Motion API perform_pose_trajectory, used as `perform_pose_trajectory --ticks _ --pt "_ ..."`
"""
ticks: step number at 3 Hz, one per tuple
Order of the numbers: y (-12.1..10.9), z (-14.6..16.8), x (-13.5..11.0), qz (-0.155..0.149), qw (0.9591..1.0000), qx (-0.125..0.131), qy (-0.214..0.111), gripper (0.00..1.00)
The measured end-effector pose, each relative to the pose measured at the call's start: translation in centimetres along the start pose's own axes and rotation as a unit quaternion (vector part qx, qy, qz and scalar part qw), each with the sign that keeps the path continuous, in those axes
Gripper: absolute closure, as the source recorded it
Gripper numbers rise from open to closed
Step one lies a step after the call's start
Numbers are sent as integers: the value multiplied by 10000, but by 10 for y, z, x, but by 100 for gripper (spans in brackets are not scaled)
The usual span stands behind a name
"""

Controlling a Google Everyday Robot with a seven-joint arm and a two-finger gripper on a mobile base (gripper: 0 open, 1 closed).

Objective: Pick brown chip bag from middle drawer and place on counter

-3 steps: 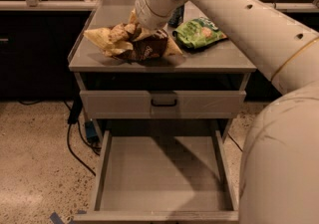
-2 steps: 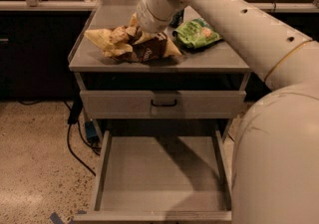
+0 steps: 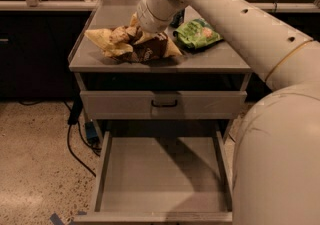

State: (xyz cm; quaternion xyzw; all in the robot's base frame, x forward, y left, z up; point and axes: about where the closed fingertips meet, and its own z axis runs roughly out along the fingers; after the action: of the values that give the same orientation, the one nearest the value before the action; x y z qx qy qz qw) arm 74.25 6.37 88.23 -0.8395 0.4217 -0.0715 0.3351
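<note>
Our arm (image 3: pixel 235 29) stretched in from four o'clock. The middle drawer (image 3: pixel 160 174) stood open at six, with the counter (image 3: pixel 220 59) at twelve. The brown chip bag (image 3: pixel 142 51) lay on the counter, at six o'clock of our gripper (image 3: pixel 144 36) and touching it. We could not tell whether the gripper was clamped.

1. The brown chip bag (image 3: pixel 145 51) lies crumpled on the bench (image 3: pixel 220 59), toward its front left, with tan foil splayed out to the left.
2. The hand (image 3: pixel 148 33) is down at the top of that bag, mostly hidden behind the thick white arm (image 3: pixel 225 19), which reaches in from the right.
3. A green chip bag (image 3: pixel 197 34) lies just beside the brown one, on its right.
4. Below the bench, a closed drawer front (image 3: pixel 120 105) carries a black loop handle (image 3: pixel 165 103).
5. Under it the middle drawer (image 3: pixel 102 169) stands pulled out over the speckled floor (image 3: pixel 35 169), where a dark cable (image 3: pixel 75 141) runs at the left.
</note>
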Motion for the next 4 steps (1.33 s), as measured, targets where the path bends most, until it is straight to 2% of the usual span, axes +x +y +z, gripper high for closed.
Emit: perform_pose_trajectory --ticks 3,4 --pt "0 0 0 0 10000 -1 -1 11" --pt "0 0 0 0 10000 -1 -1 0"
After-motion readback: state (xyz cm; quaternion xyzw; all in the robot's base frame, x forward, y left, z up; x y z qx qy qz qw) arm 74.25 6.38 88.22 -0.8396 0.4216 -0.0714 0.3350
